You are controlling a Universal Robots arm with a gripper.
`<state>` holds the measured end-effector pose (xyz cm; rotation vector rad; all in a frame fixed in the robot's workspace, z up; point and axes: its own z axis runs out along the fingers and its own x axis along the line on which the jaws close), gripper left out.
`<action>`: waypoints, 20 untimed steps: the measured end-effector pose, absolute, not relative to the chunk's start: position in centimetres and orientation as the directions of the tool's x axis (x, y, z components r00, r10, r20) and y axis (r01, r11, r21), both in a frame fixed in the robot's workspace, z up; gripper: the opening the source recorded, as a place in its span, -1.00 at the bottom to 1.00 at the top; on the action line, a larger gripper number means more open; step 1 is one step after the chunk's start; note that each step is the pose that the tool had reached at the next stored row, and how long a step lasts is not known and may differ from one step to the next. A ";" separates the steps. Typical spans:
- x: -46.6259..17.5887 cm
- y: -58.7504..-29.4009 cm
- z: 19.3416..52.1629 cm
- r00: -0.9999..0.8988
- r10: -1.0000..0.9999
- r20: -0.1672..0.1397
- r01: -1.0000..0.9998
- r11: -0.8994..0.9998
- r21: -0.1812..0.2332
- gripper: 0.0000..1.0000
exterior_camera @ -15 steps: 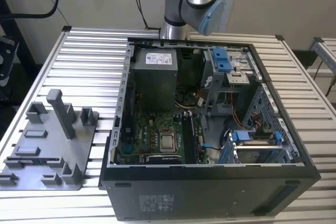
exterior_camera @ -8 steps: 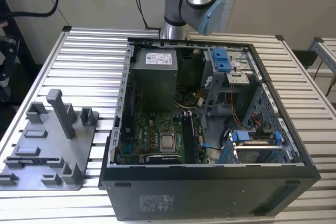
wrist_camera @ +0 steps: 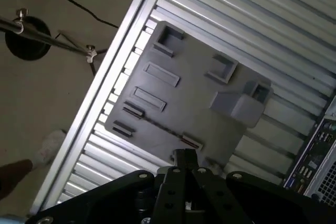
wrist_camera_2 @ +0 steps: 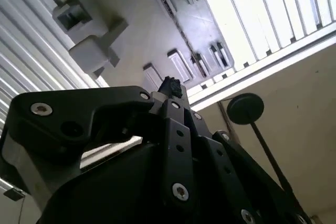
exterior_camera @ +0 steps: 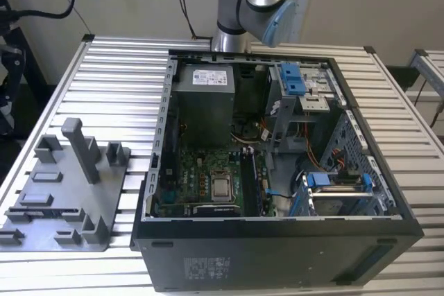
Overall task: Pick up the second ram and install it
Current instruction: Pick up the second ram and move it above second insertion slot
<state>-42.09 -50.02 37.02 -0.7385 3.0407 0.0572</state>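
Plainly, the second ram [wrist_camera: 189, 141] is hard to make out. We take it to be the thin dark line with a reddish patch that stands on edge in the grey tray [wrist_camera: 199, 93], though we cannot be sure. In the first wrist view it lies just beyond the gripper [wrist_camera: 185, 156], which hangs above the tray and apart from it. The tool is clenched and not grasping anything.

We judge the main risk to be the target's thinness. A strip on edge leaves little room for error, so a descent slightly off line could land on the tray's holder blocks instead, or tip the stick and jam it in its groove. The upright post [exterior_camera: 82, 149] stands on the same tray, near enough to be struck by a careless sideways sweep. Farther out, the open computer case [exterior_camera: 277, 230] sits just beside the tray on the slatted table [exterior_camera: 125, 74]. Its walls and the loose cables around the motherboard [exterior_camera: 201, 171] could catch a long stick carried in at a tilt, and a crooked seating would strain the board.

By our count there is one arm, one gripper, one tray with one post, one candidate ram, one case, one motherboard and two blue brackets [exterior_camera: 291, 77] inside the case. There is also one round-footed stand [wrist_camera: 26, 38] on the floor.
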 end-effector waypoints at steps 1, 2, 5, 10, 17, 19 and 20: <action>-42.1 -50.0 37.0 -0.880 -0.474 -0.020 -0.474 0.880 0.033 -0.79; -42.1 -50.0 37.0 -0.871 -0.490 -0.020 -0.491 0.871 0.033 -0.79; -42.1 -50.0 37.0 -0.843 -0.538 -0.020 -0.538 0.842 0.033 -0.79; -42.1 -50.0 36.9 -0.791 -0.611 -0.020 -0.611 0.791 0.033 -0.79; -42.1 -50.0 36.6 -0.707 -0.707 -0.020 -0.707 0.706 0.033 -0.79; -42.1 -50.0 36.5 -0.680 -0.733 -0.020 -0.733 0.680 0.033 -0.79; -42.1 -50.0 36.5 -0.667 -0.745 -0.020 -0.745 0.666 0.033 -0.79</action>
